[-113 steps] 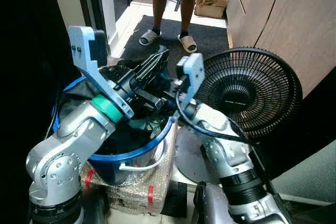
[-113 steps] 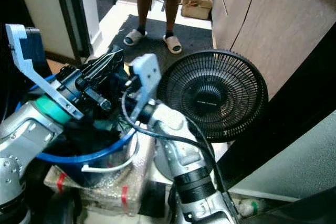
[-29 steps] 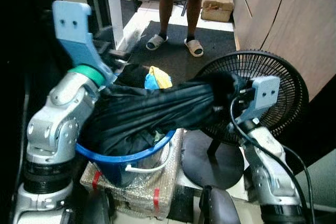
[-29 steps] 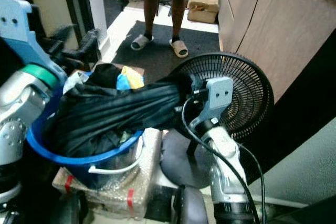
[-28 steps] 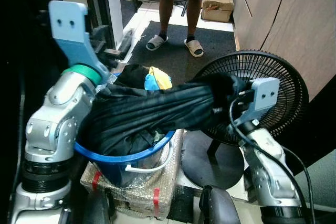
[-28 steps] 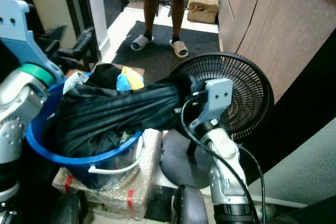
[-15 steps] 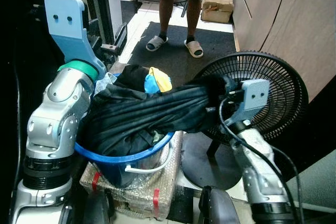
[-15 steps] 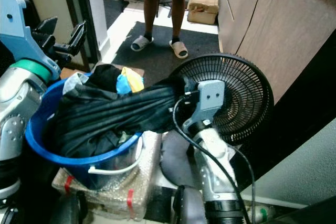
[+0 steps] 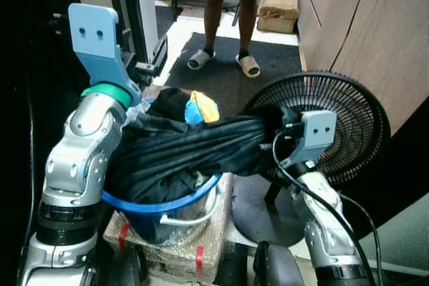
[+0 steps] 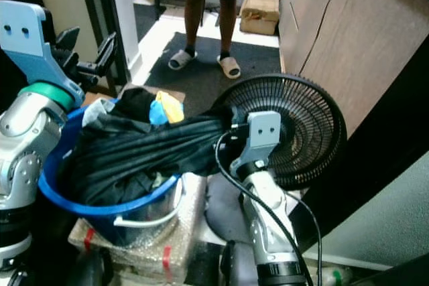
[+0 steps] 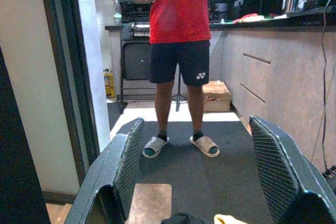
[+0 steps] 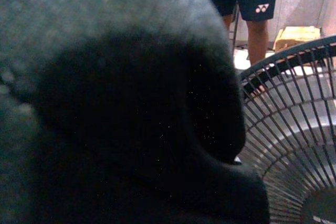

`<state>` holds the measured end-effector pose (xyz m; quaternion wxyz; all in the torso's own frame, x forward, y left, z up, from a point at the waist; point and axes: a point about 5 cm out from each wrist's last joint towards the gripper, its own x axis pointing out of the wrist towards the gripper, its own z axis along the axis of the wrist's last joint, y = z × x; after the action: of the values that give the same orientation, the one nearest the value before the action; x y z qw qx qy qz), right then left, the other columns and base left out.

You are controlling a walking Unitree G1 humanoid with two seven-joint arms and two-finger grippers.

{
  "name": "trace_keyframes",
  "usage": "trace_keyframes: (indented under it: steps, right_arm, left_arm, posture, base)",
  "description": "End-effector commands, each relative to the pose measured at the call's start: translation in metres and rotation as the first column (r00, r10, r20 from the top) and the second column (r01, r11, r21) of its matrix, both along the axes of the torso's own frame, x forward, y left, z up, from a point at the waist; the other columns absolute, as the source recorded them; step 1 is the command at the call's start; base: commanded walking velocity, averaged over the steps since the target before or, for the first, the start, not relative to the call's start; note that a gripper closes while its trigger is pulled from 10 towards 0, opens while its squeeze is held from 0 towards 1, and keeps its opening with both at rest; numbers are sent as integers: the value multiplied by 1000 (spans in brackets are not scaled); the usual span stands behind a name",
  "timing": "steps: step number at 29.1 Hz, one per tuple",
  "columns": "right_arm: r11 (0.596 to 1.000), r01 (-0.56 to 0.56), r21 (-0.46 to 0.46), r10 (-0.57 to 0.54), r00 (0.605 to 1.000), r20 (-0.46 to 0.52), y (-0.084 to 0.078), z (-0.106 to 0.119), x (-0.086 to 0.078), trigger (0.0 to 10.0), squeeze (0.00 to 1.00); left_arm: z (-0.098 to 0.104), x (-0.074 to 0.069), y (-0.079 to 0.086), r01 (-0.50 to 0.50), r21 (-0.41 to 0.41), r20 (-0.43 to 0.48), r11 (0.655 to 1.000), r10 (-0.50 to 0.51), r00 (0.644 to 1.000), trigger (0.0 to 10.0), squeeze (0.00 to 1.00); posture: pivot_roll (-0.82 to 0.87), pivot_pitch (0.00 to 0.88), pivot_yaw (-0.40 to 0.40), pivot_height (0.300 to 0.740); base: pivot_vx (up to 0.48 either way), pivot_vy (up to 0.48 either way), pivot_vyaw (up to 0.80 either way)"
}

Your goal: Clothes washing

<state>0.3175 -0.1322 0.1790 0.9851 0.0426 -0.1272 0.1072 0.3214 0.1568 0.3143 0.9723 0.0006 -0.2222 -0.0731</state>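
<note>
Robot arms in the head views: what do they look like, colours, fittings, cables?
Both arms are jointed silver metal. The left arm has a green ring at the wrist under a light blue bracket with two holes. The right arm carries a similar blue bracket and a black cable looping along it. The left gripper has long black fingers with textured pads.

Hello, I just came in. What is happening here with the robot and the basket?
The robot is sorting laundry. Its right gripper holds one end of a dark garment, stretched out of the blue basket toward the black fan. The left gripper is open and raised above the basket, holding nothing. A person in slippers stands on the mat beyond.
</note>
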Motion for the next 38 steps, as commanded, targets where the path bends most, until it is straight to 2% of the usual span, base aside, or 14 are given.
trace_keyframes:
  steps: [1,26,30,38]
  right_arm:
    - [999,33,2,-33,999,-5,-4,-4,-1,10000,0]
    - [999,34,-9,-34,999,-13,-1,-10,-1,10000,0]
    - [999,37,-32,-38,999,-20,-2,-15,-2,10000,0]
    - [998,23,-65,-25,999,-22,0,-21,-4,10000,0]
  left_arm:
    - [-5,2,0,-4,6,-17,1000,4,1000,10000,0]
    - [-7,4,-3,-1,5,-16,1000,1,1000,10000,0]
    - [-37,5,5,-27,26,-93,999,30,995,10000,0]
    - [-57,4,8,-41,33,-135,999,45,990,10000,0]
  posture:
    - [108,0,-5,583]
    - [110,0,-3,663]
    - [111,0,-6,683]
    - [107,0,-17,703]
  base:
    - [0,0,0]
    - [0,0,0]
    - [0,0,0]
    - [0,0,0]
